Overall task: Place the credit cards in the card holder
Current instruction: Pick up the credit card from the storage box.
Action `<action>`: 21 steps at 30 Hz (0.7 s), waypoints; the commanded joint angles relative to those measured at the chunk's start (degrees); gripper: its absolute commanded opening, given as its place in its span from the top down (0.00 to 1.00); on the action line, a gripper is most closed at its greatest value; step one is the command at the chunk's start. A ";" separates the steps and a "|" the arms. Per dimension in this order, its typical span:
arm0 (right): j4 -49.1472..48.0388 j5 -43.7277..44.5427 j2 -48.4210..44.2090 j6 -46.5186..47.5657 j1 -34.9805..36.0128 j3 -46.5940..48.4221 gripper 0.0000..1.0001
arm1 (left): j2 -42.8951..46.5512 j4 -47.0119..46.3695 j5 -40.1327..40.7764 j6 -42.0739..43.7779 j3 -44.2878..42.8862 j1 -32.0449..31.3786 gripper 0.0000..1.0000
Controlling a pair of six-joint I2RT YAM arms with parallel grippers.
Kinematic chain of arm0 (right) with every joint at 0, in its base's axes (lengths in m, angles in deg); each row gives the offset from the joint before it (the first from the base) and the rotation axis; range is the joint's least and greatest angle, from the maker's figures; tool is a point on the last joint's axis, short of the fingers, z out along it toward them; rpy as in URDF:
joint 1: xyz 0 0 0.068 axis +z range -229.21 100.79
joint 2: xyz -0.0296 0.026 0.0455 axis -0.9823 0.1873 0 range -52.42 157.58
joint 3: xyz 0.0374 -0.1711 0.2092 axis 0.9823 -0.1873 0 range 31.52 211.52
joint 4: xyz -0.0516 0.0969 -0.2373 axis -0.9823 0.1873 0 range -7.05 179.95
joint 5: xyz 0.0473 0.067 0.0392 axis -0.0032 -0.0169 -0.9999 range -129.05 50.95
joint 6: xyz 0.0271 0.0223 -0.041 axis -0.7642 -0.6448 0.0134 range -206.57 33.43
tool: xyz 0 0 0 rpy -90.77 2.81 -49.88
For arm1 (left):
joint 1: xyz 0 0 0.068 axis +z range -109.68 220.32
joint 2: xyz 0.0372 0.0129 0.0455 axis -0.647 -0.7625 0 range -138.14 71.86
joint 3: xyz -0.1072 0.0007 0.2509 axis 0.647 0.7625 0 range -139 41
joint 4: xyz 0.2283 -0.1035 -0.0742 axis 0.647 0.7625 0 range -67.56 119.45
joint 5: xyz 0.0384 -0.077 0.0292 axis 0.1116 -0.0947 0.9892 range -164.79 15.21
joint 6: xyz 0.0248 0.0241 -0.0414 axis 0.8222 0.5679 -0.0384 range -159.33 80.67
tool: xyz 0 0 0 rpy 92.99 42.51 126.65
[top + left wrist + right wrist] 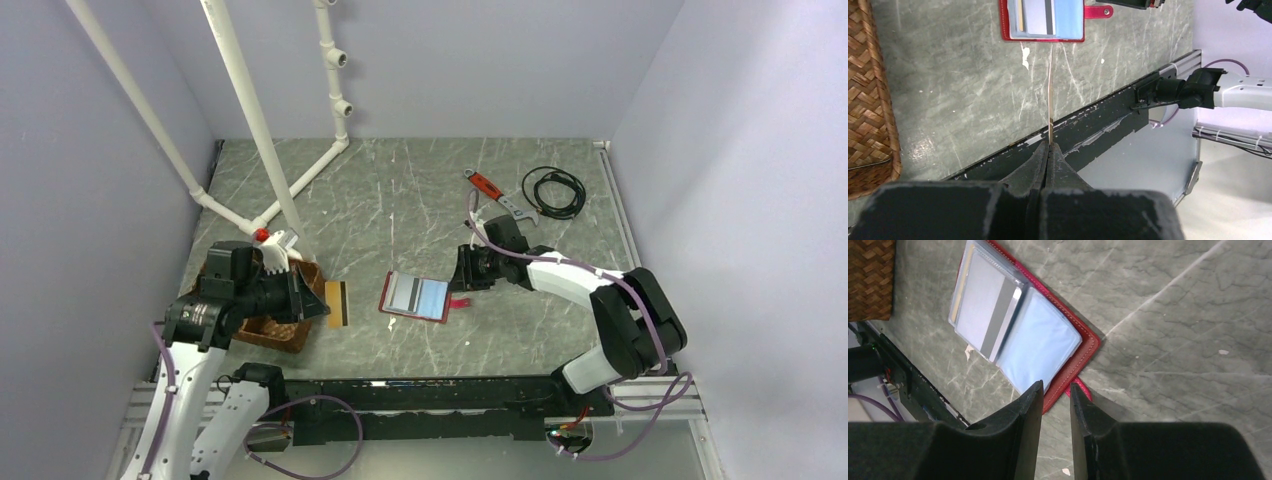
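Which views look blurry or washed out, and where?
Top external: even light, sharp throughout. Left wrist: left gripper soft and dark up close, the pinched card crisp, background overexposed. Right wrist: right gripper blurred, card holder sharp.

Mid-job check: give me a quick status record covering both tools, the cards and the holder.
left tool: shut on gold-brown card, held between wicker tray and holder
right tool: jaws slightly apart at the tab edge of the card holder; contact unclear
holder state: open flat on the table, sleeves up
in sleeves: grey striped card; light blue sleeve empty
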 commanded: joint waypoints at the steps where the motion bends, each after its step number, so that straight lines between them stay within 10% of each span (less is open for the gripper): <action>1: -0.61 -1.14 0.73 -0.01 -1.00 1.38 0.72 | -0.35 -2.58 3.54 0.25 -2.87 -1.46 1.00; 11: -0.48 -2.35 1.89 0.01 -1.47 2.57 0.71 | -15.11 -13.85 11.17 3.86 -10.93 -16.44 1.00; 21: -0.42 -7.38 2.07 -0.09 -1.64 3.16 0.71 | -42.40 -21.58 -3.81 2.13 -17.36 -18.42 1.00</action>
